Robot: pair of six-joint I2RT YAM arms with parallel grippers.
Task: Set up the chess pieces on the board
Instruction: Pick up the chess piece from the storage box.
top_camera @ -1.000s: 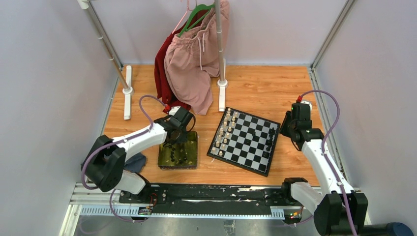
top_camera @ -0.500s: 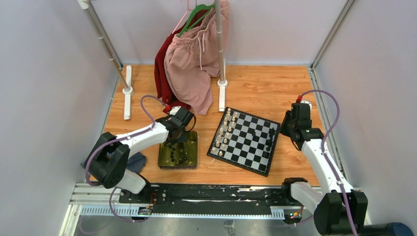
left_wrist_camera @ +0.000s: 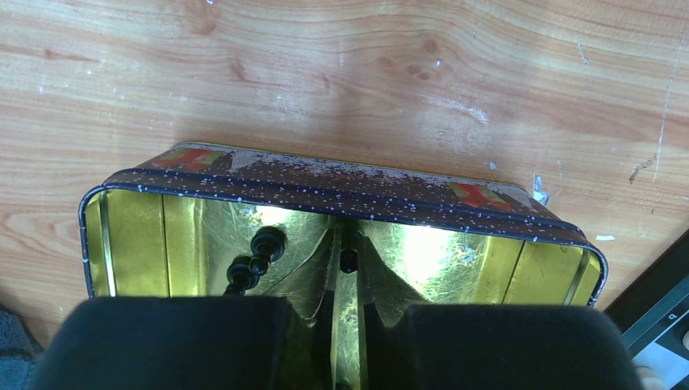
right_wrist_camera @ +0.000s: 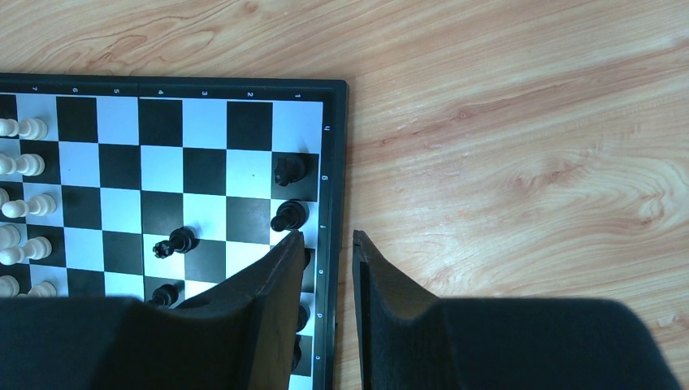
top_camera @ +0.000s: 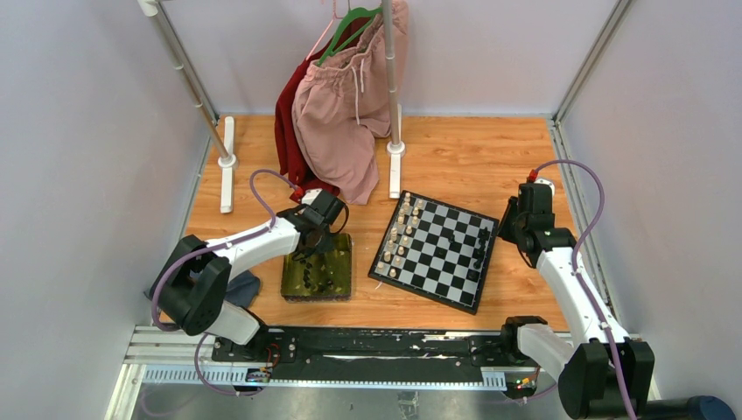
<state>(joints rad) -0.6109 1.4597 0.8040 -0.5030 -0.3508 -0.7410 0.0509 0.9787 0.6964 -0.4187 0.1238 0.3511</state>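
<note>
Fingers of the left gripper point(left_wrist_camera: 348, 244) sit almost shut around one black chess piece point(left_wrist_camera: 348, 261) in the tin point(left_wrist_camera: 341, 191) left of centre, while those of the right gripper point(right_wrist_camera: 323, 244) hang partly open and empty over the board point(right_wrist_camera: 203, 123), its black ranks mostly unfilled.

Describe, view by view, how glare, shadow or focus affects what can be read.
Left wrist: glare inside the shiny gold tray washes out detail around the chess pieces. Right wrist: even light, the board sharp, the right gripper a featureless dark mass. Top external: soft shadows, pieces too small to identify.
</note>
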